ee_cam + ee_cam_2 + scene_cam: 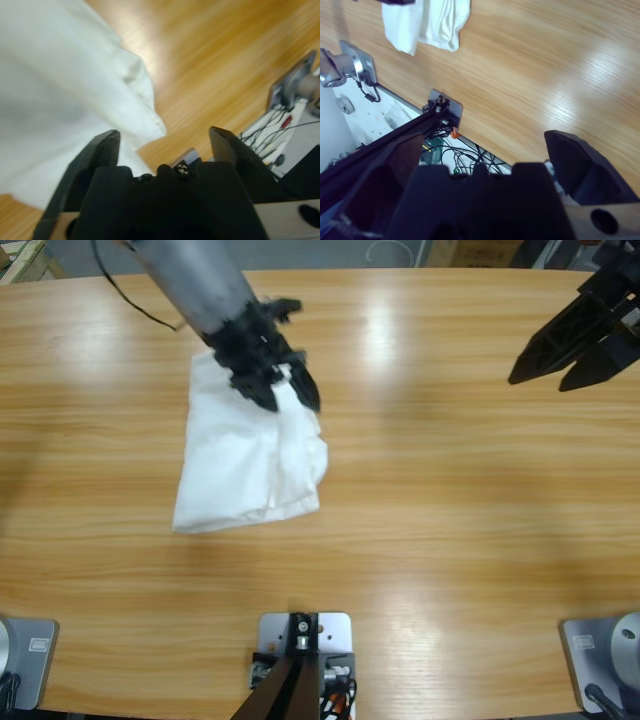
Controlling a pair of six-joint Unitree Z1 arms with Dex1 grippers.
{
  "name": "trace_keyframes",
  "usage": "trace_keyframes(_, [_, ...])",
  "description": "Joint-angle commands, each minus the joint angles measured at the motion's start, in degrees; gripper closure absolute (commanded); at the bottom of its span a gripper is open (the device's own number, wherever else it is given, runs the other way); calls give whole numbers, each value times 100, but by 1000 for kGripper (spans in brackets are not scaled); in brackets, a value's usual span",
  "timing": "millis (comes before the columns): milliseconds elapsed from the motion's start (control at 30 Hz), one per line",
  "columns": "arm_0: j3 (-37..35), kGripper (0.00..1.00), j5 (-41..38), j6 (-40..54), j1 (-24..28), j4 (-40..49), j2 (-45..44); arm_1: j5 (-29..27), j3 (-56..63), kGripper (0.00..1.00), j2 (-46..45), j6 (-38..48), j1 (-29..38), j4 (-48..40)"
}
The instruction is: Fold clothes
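Currently I can read no brand, label or writing anywhere; the white T-shirt [245, 455] shows plain cloth only, and I cannot find a logo on it. It lies bunched and partly folded on the left half of the wooden table [450, 510], with creased folds along its right edge.

My left gripper [285, 390] comes in from the upper left and sits over the shirt's upper right corner. In the left wrist view its jaws stand spread, the cloth lying beside and under one jaw; I cannot tell whether it touches the fabric.

My right gripper [570, 365] hangs at the upper right, well apart from the shirt, jaws parted and holding nothing. Its wrist view looks across the table toward the shirt's lower end.

Surface: light wood grain with glare patches from overhead lighting. Beyond the near edge, the wrist views show loose cables [465, 157] on a pale floor.
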Motion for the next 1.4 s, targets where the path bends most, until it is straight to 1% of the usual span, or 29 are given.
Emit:
trace_keyframes(33, [619, 0, -91, 185, 1629, 254, -611, 385, 274, 0, 74, 122, 850, -712])
trace_keyframes(100, [682, 0, -123, 306, 1910, 398, -599, 457, 290, 0, 296, 226, 1068, -937])
trace_keyframes(167, [812, 0, -102, 436, 2009, 424, -592, 541, 290, 0, 523, 370, 1304, -1190])
trace_keyframes(333, [836, 0, -70, 519, 1914, 407, -449, 807, 199, 0, 1257, 750, 1973, -1811])
trace_keyframes(500, [761, 0, -79, 607, 1861, 407, -293, 972, -28, 0, 1848, 897, 2369, -2054])
trace_keyframes(700, [766, 0, -96, 668, 1861, 407, -142, 991, -63, 0, 2143, 1050, 2740, -2201])
trace_keyframes(833, [824, 0, -79, 686, 1861, 407, -115, 1065, 54, 0, 2221, 1530, 3105, -2695])
trace_keyframes(933, [887, 0, -70, 705, 1852, 407, -129, 1065, 316, 0, 2178, 2061, 3209, -3279])
trace_keyframes(1067, [949, 4, -38, 751, 1852, 415, -173, 1060, 1002, 0, 1967, 2840, 3213, -4474])
trace_keyframes(1133, [974, 4, -30, 761, 1861, 424, -194, 1035, 1311, 0, 1983, 3051, 3211, -4831])
trace_keyframes(1233, [1030, 4, -5, 784, 1861, 421, -214, 852, 1533, 4, 2054, 3118, 3172, -4901])
trace_keyframes(1400, [1067, 4, 9, 818, 1868, 417, -240, 837, 1578, 4, 2210, 3100, 3125, -4982])
